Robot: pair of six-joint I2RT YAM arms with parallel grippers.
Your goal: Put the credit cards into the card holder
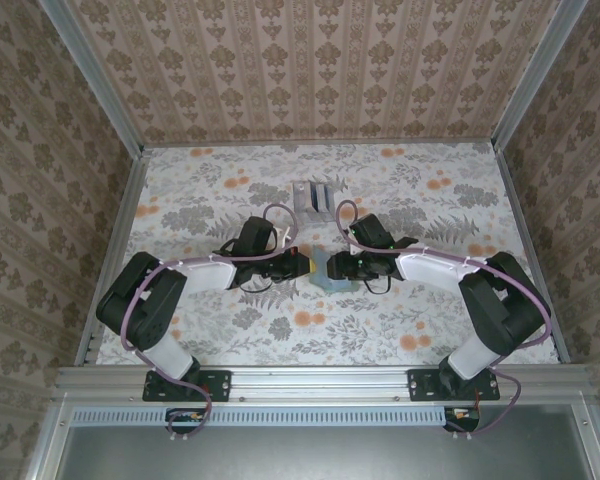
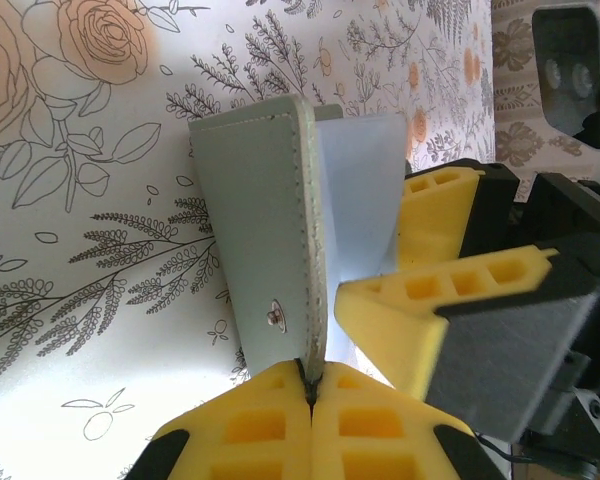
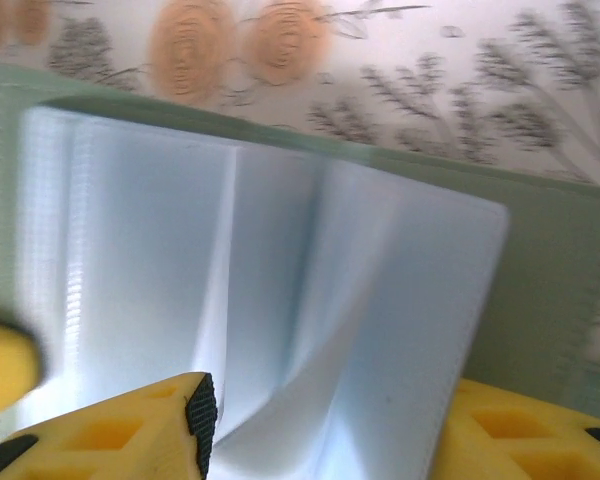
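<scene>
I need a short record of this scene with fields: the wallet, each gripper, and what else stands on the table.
card holder: grey-green, open, clear inner pockets exposed
left gripper: shut on the edge of one cover half
right gripper: jaws apart, one finger on each side of a clear pocket leaf
slotted stand: beyond the grippers, apart from both
table: floral cover

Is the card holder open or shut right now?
Open. The left gripper pinches one cover of the card holder away from its clear inner sleeves, exposed in both wrist views.
</scene>
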